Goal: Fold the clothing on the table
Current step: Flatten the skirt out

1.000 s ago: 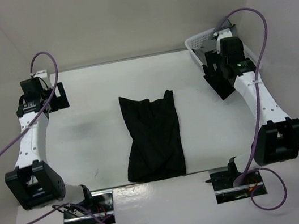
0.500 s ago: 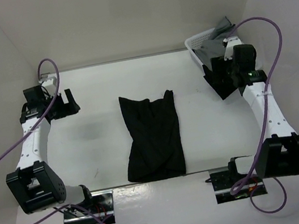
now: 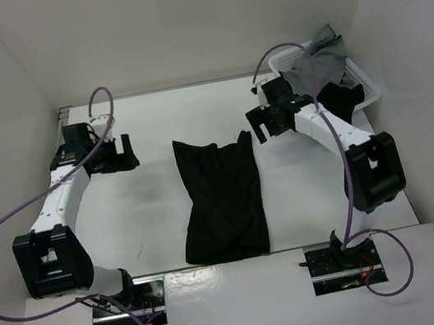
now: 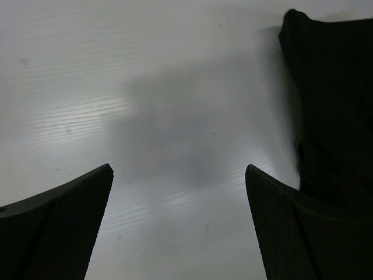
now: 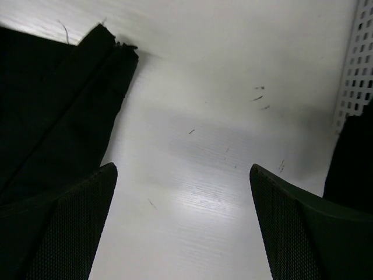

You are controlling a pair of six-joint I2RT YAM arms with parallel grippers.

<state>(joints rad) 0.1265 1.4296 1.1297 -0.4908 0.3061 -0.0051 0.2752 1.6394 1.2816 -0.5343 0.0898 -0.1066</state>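
Observation:
The clothing (image 3: 221, 199), a black skirt, lies flat in a long strip down the middle of the white table (image 3: 151, 215). My left gripper (image 3: 122, 153) hovers open to the left of its far corner, apart from it; that corner shows at the right of the left wrist view, clothing (image 4: 332, 105). My right gripper (image 3: 265, 123) hovers open just right of the other far corner, over bare table. In the right wrist view the clothing (image 5: 52, 111) fills the upper left. Both left gripper (image 4: 178, 175) and right gripper (image 5: 182, 174) hold nothing.
A white mesh basket (image 3: 286, 59) stands at the back right with a grey cloth (image 3: 321, 61) and a black garment (image 3: 342, 100) in it; its wall (image 5: 355, 64) shows in the right wrist view. White walls enclose the table. Purple cables loop off both arms.
Both arms have swung inward from the table's sides toward the far corners of the clothing. The clothing has not moved. Both grippers stay open.

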